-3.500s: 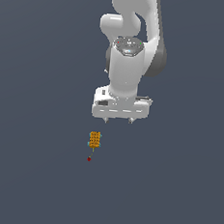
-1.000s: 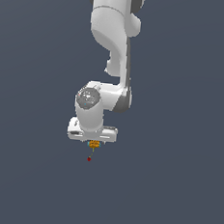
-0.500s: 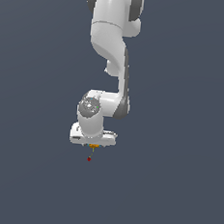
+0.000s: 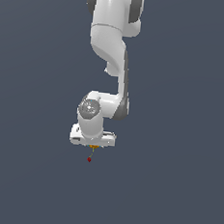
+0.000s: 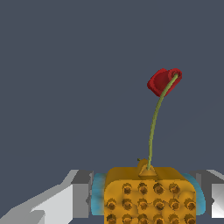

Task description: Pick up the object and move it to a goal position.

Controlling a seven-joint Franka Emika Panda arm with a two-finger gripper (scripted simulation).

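Low in the frame's centre, the object is bracketed by the gripper fingers, contact unclear; closing, then lifting, is judged next.

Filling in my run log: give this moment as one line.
phase: grasp | gripper: fingers on both sides of the orange piece, closure unclear | stalk and red blob: sticking out past gripper | lift: not evident

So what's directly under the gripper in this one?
The orange object sits between the gripper fingers, its stalk and red blob poking out. In the exterior view the hand covers most of it.
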